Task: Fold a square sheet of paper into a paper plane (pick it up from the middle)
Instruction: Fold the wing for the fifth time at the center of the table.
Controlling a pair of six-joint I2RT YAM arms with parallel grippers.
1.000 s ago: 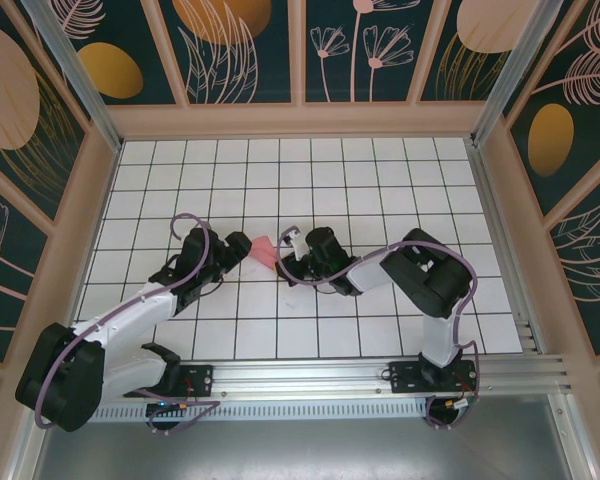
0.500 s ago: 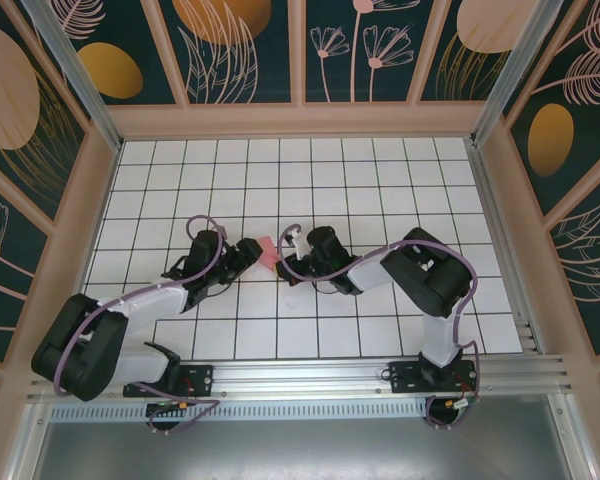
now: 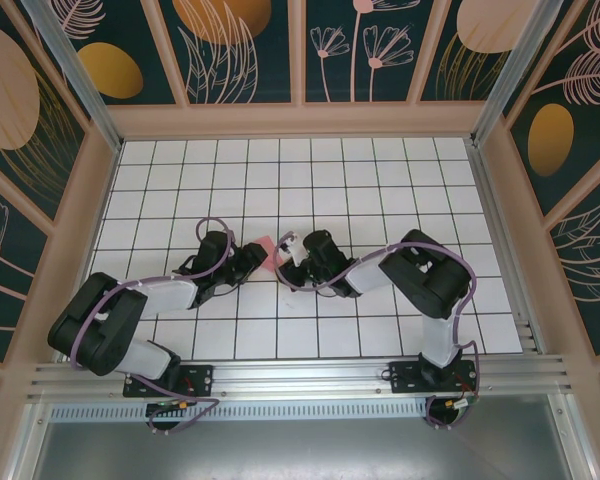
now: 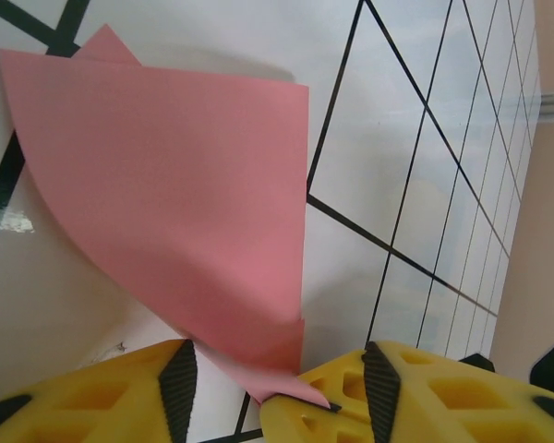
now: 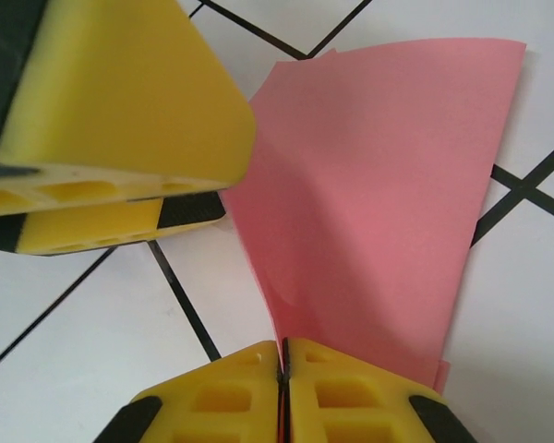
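1. The thin, folded pink sheet of paper [image 3: 266,247] sits at the middle of the white grid-tiled table [image 3: 380,180], its surface gently curved.
2. The right gripper [image 5: 279,355], just right of the table's middle, has its yellow fingers pressed together, pinching the sheet's edge.
3. The left gripper [image 4: 279,374], just left of the table's middle, has its jaws apart. The sheet's pointed corner lies between them and overlaps one yellow finger [image 4: 425,406].
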